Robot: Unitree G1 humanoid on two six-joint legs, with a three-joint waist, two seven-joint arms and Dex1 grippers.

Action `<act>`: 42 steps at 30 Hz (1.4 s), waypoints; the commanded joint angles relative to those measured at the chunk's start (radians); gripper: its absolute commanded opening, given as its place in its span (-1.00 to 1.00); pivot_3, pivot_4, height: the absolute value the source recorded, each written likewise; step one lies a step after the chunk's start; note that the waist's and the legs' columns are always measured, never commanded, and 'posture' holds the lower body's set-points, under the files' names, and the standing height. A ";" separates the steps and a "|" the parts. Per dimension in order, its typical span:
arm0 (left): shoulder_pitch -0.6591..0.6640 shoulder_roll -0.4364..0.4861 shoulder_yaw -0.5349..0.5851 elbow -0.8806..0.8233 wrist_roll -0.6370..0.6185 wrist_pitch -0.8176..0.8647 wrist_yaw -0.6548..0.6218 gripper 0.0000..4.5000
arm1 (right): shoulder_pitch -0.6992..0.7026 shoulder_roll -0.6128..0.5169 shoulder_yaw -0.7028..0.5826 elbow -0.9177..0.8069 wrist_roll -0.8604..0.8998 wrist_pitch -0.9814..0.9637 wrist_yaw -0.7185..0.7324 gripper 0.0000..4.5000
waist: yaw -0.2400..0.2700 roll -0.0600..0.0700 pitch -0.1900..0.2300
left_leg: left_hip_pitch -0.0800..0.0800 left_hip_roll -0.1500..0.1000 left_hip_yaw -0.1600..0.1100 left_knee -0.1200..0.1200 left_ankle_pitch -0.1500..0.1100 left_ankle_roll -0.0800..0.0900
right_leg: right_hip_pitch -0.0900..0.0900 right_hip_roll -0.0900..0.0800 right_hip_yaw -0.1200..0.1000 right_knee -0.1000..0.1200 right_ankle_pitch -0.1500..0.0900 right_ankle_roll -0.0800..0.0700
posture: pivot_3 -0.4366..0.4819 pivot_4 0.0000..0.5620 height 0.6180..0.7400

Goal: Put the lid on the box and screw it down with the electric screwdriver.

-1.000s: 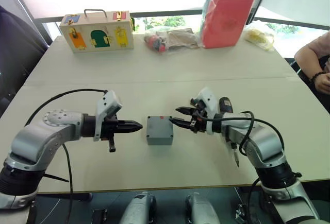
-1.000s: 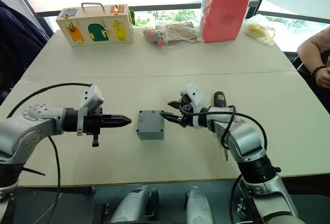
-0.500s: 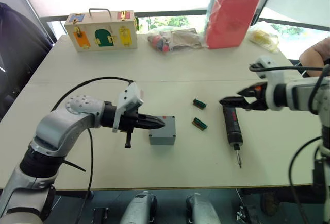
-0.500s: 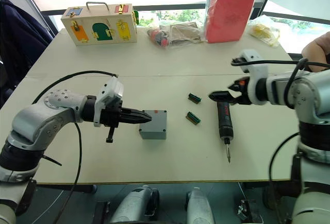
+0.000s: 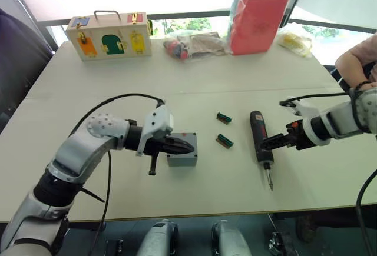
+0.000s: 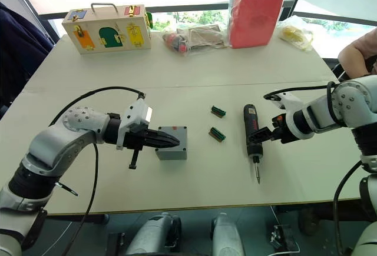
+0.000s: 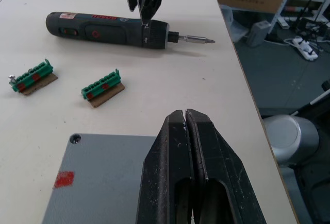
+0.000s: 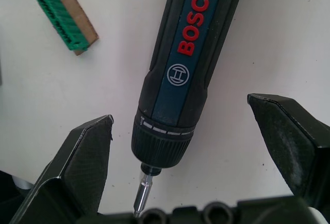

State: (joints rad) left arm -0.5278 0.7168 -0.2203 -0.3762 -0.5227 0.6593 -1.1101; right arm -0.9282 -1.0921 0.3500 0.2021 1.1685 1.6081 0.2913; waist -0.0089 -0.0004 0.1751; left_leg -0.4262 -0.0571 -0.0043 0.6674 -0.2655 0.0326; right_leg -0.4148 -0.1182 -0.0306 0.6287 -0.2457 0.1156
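Pale tabletop beneath a bright window, read from the robot's left to its right. At the far edge stand a wooden case with coloured doors, a heap of clear bags and a red pack in plastic wrap; none of these belongs to the job. Nearer, the left gripper is pressed shut and lies over the top of the box, probably to pin it against sliding while the other arm fetches the tool. The box is a small grey square enclosure bearing a red mark, and its upper face is flat with a screw hole at one corner (the left wrist view shows this), which suggests the lid is already seated; the seam itself cannot be made out. Just right of the box lie two small green blocks, apart from one another. Beyond them the electric screwdriver lies flat on the table, slim, black and dark red, its thin metal bit pointing toward the robot. The right gripper is spread wide, its fingers straddling the tool's collar without touching it, apparently lined up to close. A person's forearm rests at the far right edge.
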 commanded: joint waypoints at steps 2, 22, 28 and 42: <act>0.032 0.000 0.034 -0.060 -0.013 0.014 0.039 -1.00 | -0.053 0.043 0.063 0.036 -0.011 0.006 -0.019 0.99 | 0.000 0.000 0.000 | 0.000 0.000 0.000 0.000 0.000 0.000 | 0.000 0.000 0.000 0.000 0.000 0.000 | -0.05 -0.47 1.00; 0.089 0.024 0.117 0.007 -0.007 0.002 0.098 -1.00 | -0.129 0.198 -0.082 0.171 -0.318 0.006 0.024 -0.20 | -0.005 -0.002 -0.001 | 0.001 0.000 0.000 0.001 0.000 0.000 | 0.001 0.001 -0.001 0.001 0.000 0.000 | -0.05 -0.47 1.00; 0.050 0.046 0.138 0.123 -0.018 -0.006 0.044 -1.00 | -0.169 0.342 -0.486 0.068 -0.410 -0.106 -0.145 -0.20 | 0.002 0.001 0.000 | -0.005 0.000 0.001 -0.001 0.005 -0.009 | -0.009 0.002 0.001 0.003 0.000 0.000 | -0.05 -0.47 1.00; -0.022 -0.002 0.055 0.184 0.018 0.037 0.007 -1.00 | 0.338 0.805 -0.510 -0.658 -0.408 -0.880 0.088 -0.20 | -0.005 -0.001 -0.001 | -0.007 0.000 0.000 0.001 0.004 -0.006 | -0.010 0.004 0.002 0.006 0.000 0.001 | -0.05 -0.47 1.00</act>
State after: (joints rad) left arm -0.5366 0.7089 -0.1681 -0.1763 -0.5217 0.7101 -1.1055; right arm -0.5819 -0.2950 -0.1704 -0.4126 0.7806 0.8003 0.3591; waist -0.0143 -0.0010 0.1745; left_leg -0.4326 -0.0572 -0.0042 0.6682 -0.2614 0.0265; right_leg -0.4247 -0.1138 -0.0284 0.6353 -0.2455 0.1163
